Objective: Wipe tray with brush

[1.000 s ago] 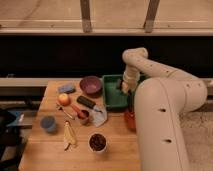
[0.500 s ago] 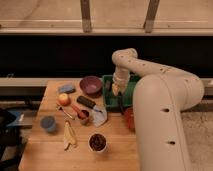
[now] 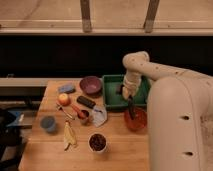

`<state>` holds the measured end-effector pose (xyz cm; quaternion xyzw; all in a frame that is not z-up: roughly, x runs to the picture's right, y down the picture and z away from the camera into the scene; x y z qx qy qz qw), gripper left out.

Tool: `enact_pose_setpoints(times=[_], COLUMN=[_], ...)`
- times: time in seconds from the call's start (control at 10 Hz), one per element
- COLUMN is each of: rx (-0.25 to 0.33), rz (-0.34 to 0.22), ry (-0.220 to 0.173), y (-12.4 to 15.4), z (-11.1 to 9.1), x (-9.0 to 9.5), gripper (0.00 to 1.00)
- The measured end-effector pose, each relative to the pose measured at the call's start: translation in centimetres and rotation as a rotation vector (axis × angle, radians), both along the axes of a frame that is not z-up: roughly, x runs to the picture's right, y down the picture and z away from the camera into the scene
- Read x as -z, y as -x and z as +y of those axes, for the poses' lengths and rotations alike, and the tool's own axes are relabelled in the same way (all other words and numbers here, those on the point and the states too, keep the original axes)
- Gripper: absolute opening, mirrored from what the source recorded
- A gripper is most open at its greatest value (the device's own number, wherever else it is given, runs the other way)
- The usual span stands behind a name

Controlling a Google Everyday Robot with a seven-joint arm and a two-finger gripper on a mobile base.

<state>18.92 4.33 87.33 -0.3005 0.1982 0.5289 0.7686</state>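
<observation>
Inspected closely, and could tell that the gripper (image 3: 125, 94) is clenched. Found it low over the right half of the green tray (image 3: 111, 86). Located tray at the table's (image 3: 50, 152) back edge, just right of the purple bowl (image 3: 90, 85). Noted brush (image 3: 131, 107) as a dark stick just below the gripper, crossing the tray's front rim into the red-orange bowl (image 3: 137, 122); contact unconfirmed.

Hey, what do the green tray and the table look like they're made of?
The tray looks like green plastic, evenly coloured with moulded low rims. The table is probably pale wood, going by its warm streaky surface. The tool hangs over the tray's right half.
</observation>
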Motion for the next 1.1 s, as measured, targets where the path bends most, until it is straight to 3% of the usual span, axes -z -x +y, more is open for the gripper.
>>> enact_pose_setpoints(times=[0.2, 0.5, 0.8, 1.1], rx=[-0.022, -0.026, 0.004, 0.049], rz=[0.04, 0.049, 0.023, -0.016], ry=[-0.007, -0.025, -0.039, -0.05], y=[-3.6, -5.1, -2.3, 4.1], z=[0.2, -0.5, -1.8, -3.2], x=[0.1, -0.5, -1.6, -2.5], gripper=[0.0, 0.0, 0.0, 0.0])
